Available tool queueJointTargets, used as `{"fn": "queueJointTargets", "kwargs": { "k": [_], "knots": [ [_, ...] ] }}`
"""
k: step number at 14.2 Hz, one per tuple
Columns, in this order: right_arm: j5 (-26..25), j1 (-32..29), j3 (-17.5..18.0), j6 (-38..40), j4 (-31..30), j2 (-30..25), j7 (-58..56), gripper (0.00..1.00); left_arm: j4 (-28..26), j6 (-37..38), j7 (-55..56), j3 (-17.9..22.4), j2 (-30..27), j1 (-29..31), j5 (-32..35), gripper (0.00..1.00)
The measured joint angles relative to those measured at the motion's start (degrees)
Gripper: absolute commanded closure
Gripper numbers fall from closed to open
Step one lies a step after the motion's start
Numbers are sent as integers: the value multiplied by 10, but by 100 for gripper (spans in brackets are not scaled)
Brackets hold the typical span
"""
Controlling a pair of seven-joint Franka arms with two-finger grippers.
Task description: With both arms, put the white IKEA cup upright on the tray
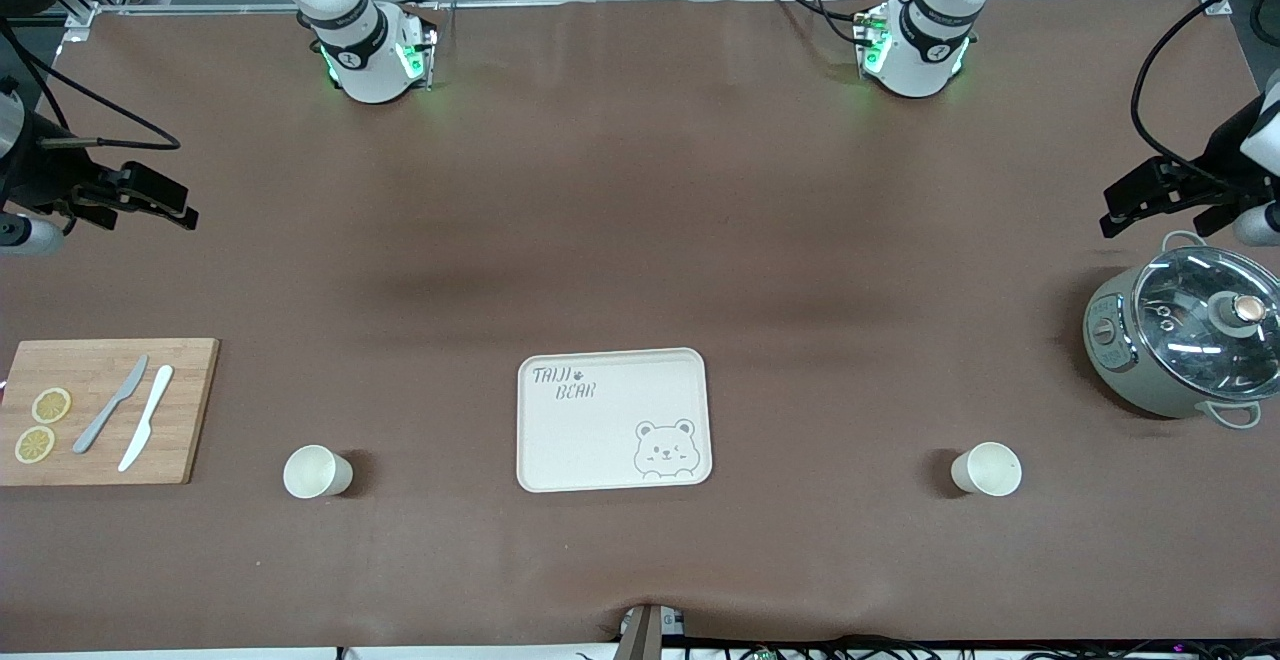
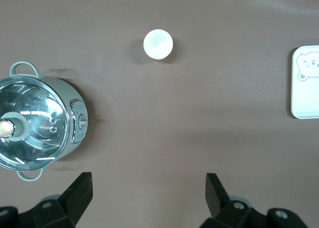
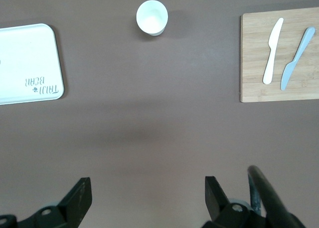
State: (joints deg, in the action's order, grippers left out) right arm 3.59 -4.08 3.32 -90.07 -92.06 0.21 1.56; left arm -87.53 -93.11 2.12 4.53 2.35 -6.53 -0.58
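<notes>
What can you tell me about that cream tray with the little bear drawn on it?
The tray is a cream rectangle with rounded corners and a low raised rim, matte like plastic or fibre. "TAIJI BEAR" is printed in grey at one corner, a grey bear face at the corner diagonally across. It lies flat on the brown table, midway between two white cups, one toward each arm's end. Nothing rests on it, and neither pincer touches it.

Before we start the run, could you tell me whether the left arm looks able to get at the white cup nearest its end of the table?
Probably yes: the left pincer is open, with only bare table between it and the white cup; the lidded pot sits aside.
</notes>
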Motion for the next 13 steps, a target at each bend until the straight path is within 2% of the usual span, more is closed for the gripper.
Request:
{"fn": "queueJointTargets", "kwargs": {
  "k": [6, 9, 13],
  "knots": [
    [0, 0, -2, 1, 1, 2, -1, 0, 0, -2, -3, 0, 39, 1, 0, 0],
    [0, 0, -3, -2, 0, 11, -7, 0, 0, -26, -3, 1, 65, 1, 2, 0],
    [0, -1, -5, -78, -1, 58, -10, 0, 0, -71, -3, 2, 112, 2, 12, 0]
  ]
}}
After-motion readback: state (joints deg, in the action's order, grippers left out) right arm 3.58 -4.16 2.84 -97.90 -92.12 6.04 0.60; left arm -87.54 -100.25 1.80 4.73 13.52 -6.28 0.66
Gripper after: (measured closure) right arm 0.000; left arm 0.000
